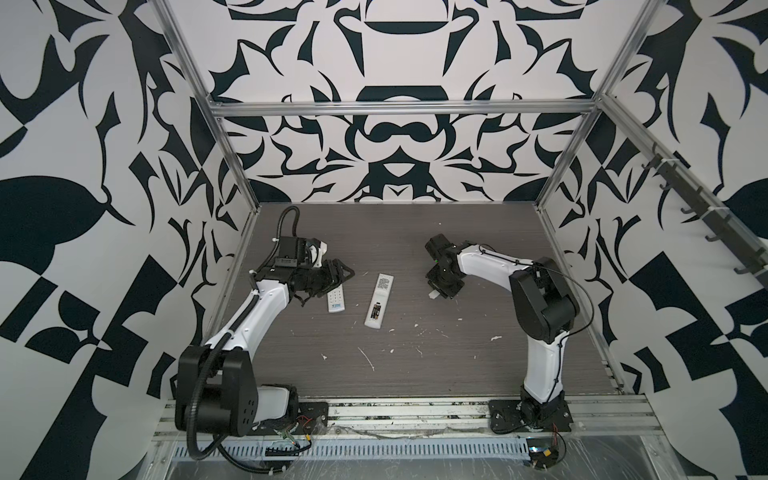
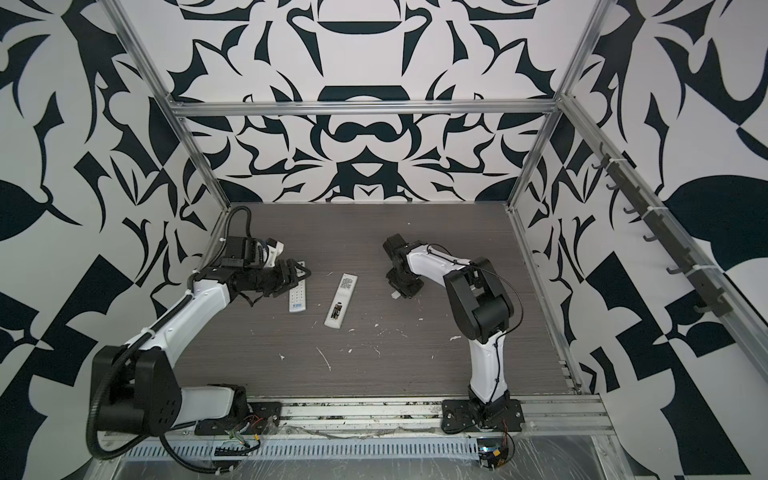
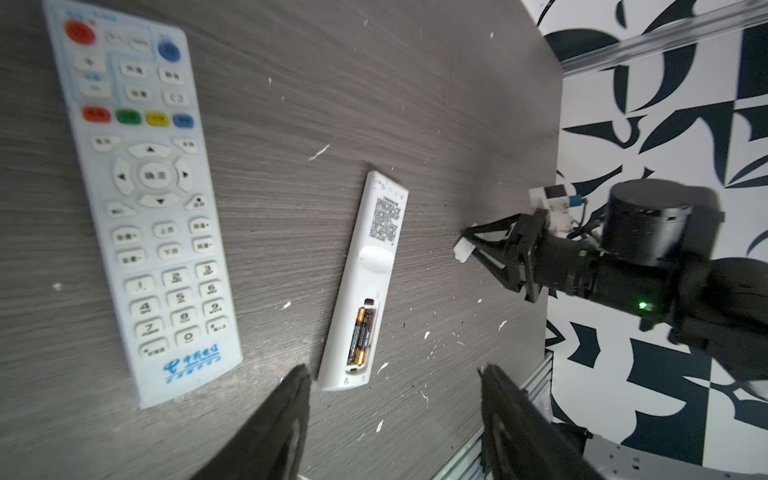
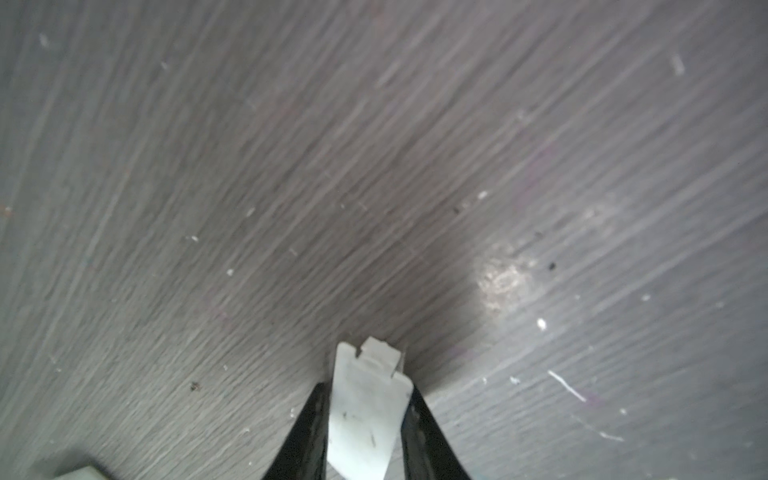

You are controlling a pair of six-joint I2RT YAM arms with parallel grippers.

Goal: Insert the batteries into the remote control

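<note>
Two batteries (image 3: 360,332) side by side in the open compartment (image 3: 369,301) of the white remote control (image 3: 372,257), face down mid bench (image 1: 415,374). Toward the right edge, right gripper (image 4: 368,388) clamped on the white cover (image 4: 361,424) (tab end sticking out). Nearer the left edge, left gripper (image 3: 395,370) spread apart, empty, above a keypad remote (image 3: 141,199).

I see the slim white remote (image 1: 378,300) lying face down just left of centre on the table (image 1: 436,374), long axis running near to far. Its near-end compartment (image 3: 369,302) stands uncovered, two dark, gold-banded batteries (image 3: 360,332) seated side by side inside. A wider remote (image 1: 336,299) lies face up just to its left.
</note>
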